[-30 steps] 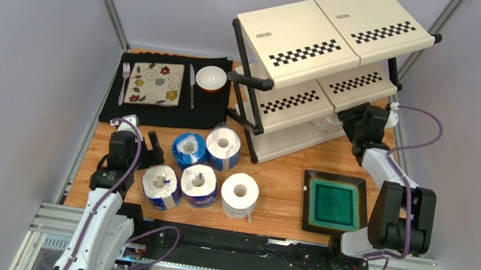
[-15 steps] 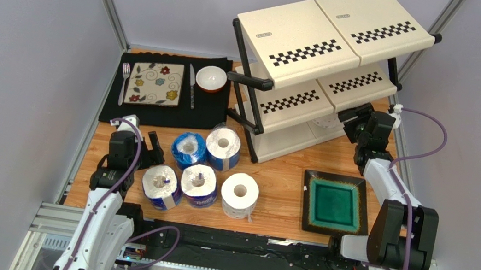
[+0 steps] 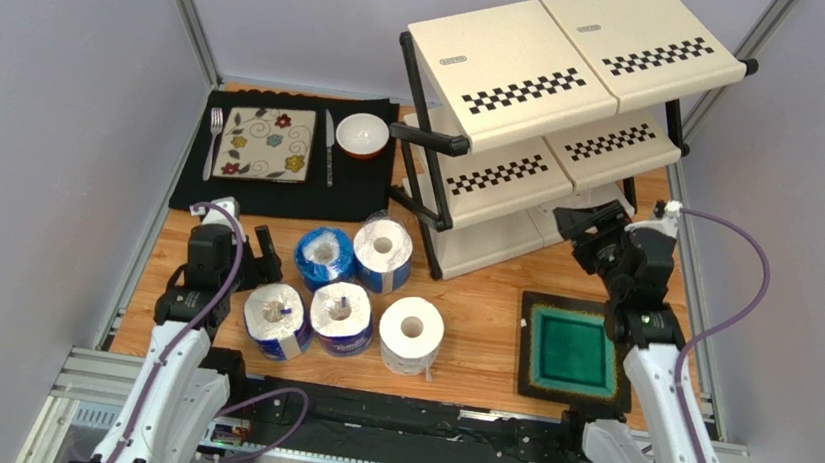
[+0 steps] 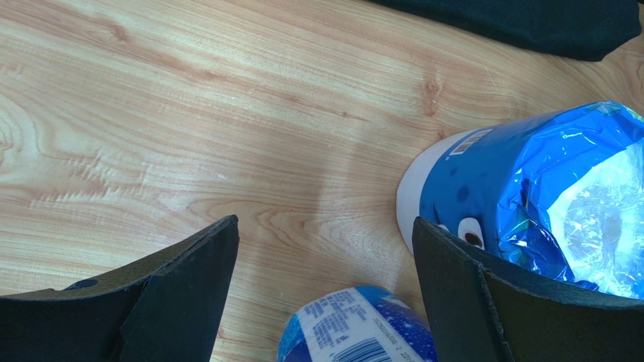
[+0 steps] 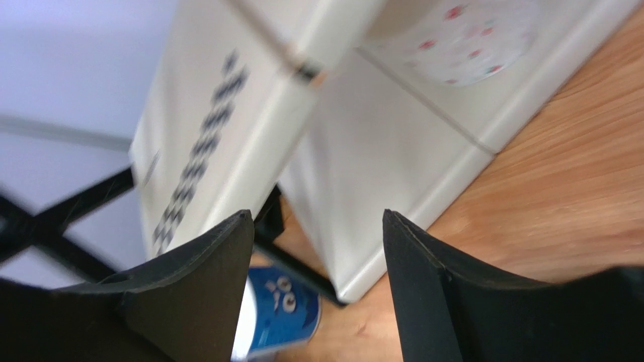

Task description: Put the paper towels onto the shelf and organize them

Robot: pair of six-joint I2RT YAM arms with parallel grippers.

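Well, my left gripper (image 4: 323, 234) hangs open and empty over the table (image 4: 189, 113) at the lower left of the top view, just beside five rolls (image 3: 341, 318) clustered at lower centre. My right gripper (image 5: 316, 219), fingers spread and holding nothing, faces the shelf (image 3: 548, 58) at upper right, where a spotted roll (image 5: 461, 30) sits on the bottom tier.

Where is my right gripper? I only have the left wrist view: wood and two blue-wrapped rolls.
Observer: The right gripper is open and empty, facing the bottom tier of the shelf.
Operator: Anything on that tier?
Observer: One white roll with coloured dots lies there.
Operator: How many are on the table?
Observer: Five paper towels, clustered left of the green tray.
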